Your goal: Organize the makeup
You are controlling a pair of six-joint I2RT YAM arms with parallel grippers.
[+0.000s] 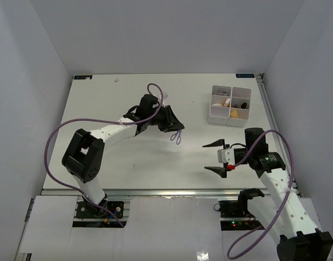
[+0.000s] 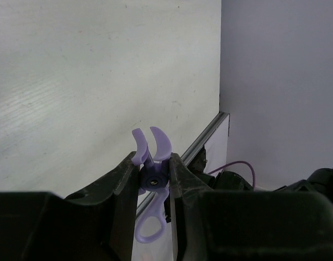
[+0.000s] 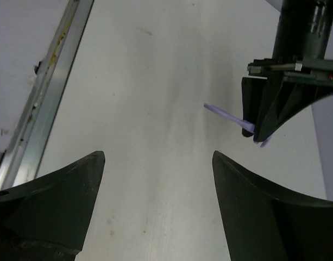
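Left claw (image 1: 174, 126): clamped on a purple looped tool (image 2: 153, 145) at its pivot, held over the middle of the worktop (image 1: 128, 157). The handle loops hang free below.

Right claw (image 1: 209, 157): jaws wide apart, empty, right of the middle and facing the tool.

Other makeup (image 1: 227, 101) lies in the white box (image 1: 218, 116) by the far right corner.

Risks, as judged:
- The narrow pivot grip may let the tool swivel or slip out.
- The two claws may collide if they close in.
- The hanging loops may snag a divider or shove the box.
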